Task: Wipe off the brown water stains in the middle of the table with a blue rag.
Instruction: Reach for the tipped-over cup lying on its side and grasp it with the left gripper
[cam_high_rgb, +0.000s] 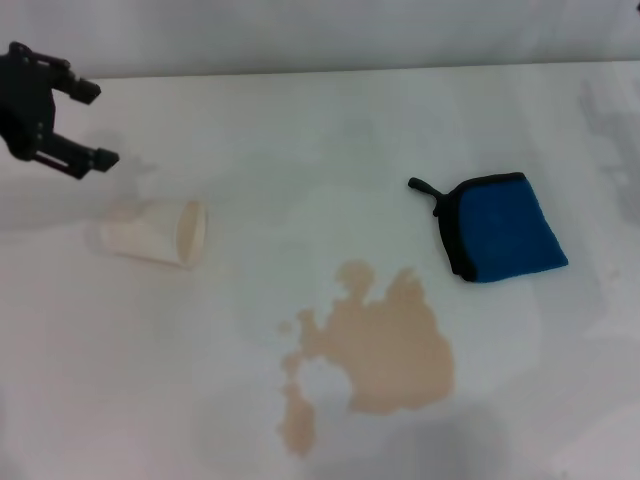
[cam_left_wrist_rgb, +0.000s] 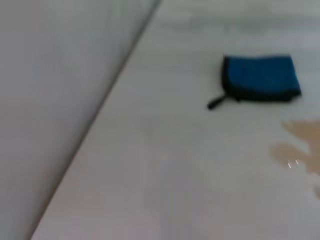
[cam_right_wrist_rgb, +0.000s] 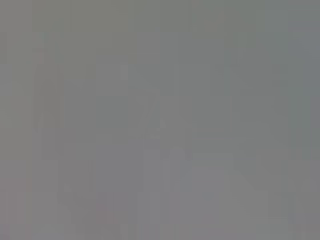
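The brown water stains (cam_high_rgb: 385, 350) spread as a tan puddle with small droplets on the white table (cam_high_rgb: 300, 130), near the front middle; their edge also shows in the left wrist view (cam_left_wrist_rgb: 300, 140). The blue rag (cam_high_rgb: 505, 230) lies folded, black-edged, with a short loop, behind and to the right of the puddle; the blue rag (cam_left_wrist_rgb: 260, 77) also shows in the left wrist view. My left gripper (cam_high_rgb: 95, 125) hangs open and empty at the far left, above the table, far from the rag. The right gripper is out of view.
An off-white paper cup (cam_high_rgb: 160, 232) lies on its side at the left, just below my left gripper, its mouth facing the puddle. The table's far edge (cam_high_rgb: 350, 68) meets a pale wall. The right wrist view shows only plain grey.
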